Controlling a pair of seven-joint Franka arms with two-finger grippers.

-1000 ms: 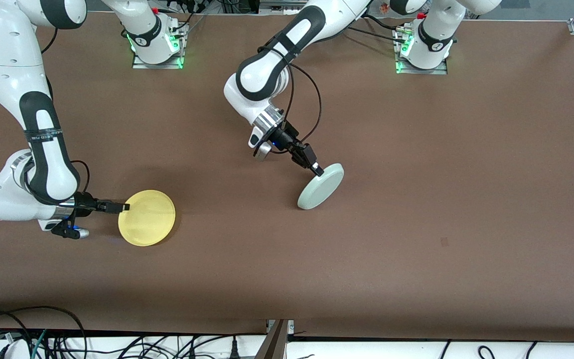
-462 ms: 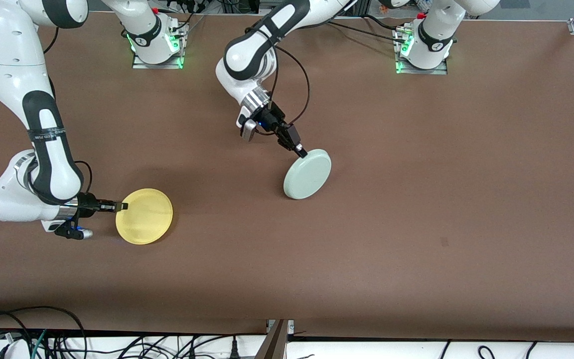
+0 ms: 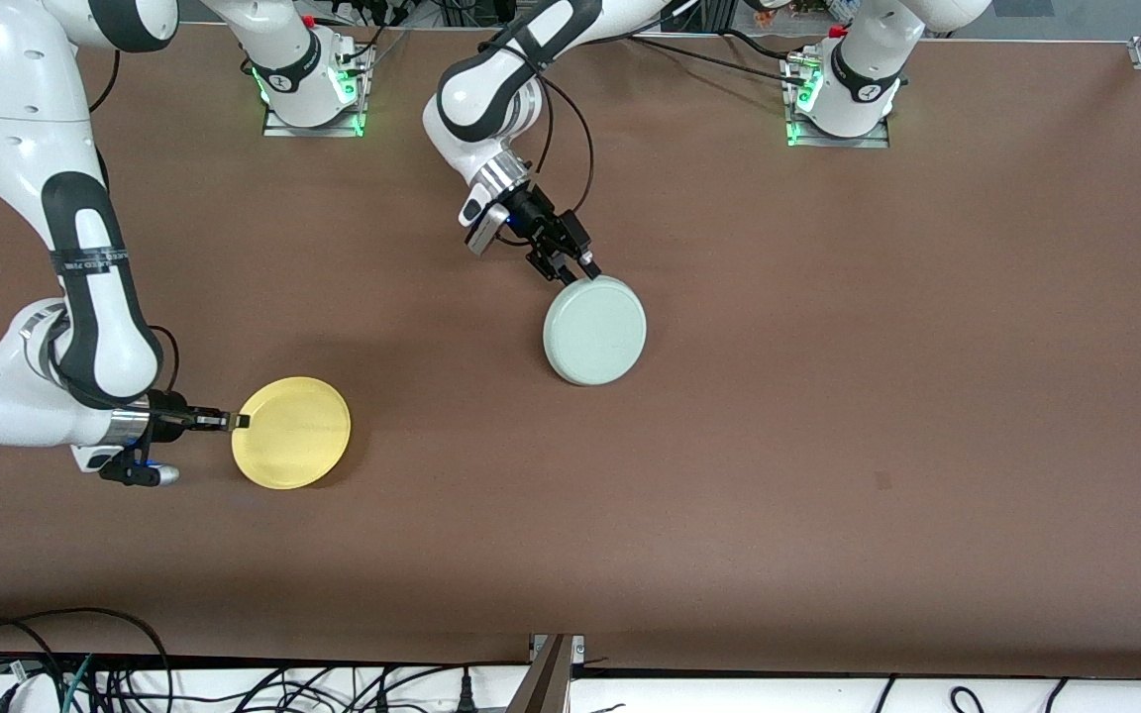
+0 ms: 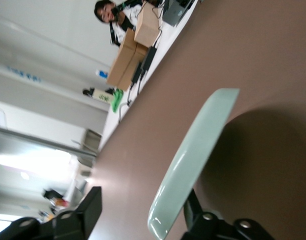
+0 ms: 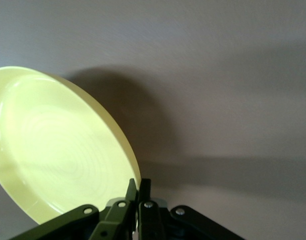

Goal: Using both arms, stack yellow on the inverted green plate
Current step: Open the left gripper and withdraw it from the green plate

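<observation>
The pale mint-green plate (image 3: 594, 331) is still above the middle of the table with its plain underside up. My left gripper (image 3: 567, 267) is at the rim of that plate that is farther from the front camera, with its jaws open. In the left wrist view the green plate's rim (image 4: 198, 150) sits between the spread fingers of the left gripper (image 4: 143, 200), close to one finger and apart from the other. My right gripper (image 3: 239, 421) is shut on the rim of the yellow plate (image 3: 291, 433) toward the right arm's end. The right wrist view shows the right gripper (image 5: 138, 182) pinching the yellow plate (image 5: 58, 145), which is tilted over its shadow.
The brown table (image 3: 828, 396) stretches bare toward the left arm's end. Both arm bases stand along the edge farthest from the front camera. Cables lie past the table's front edge (image 3: 234, 683).
The green plate has gone from tilted on edge to facing the front camera with its underside, still off the table, shifting toward the right arm's end. The left gripper has opened. The right gripper with the yellow plate has barely moved.
</observation>
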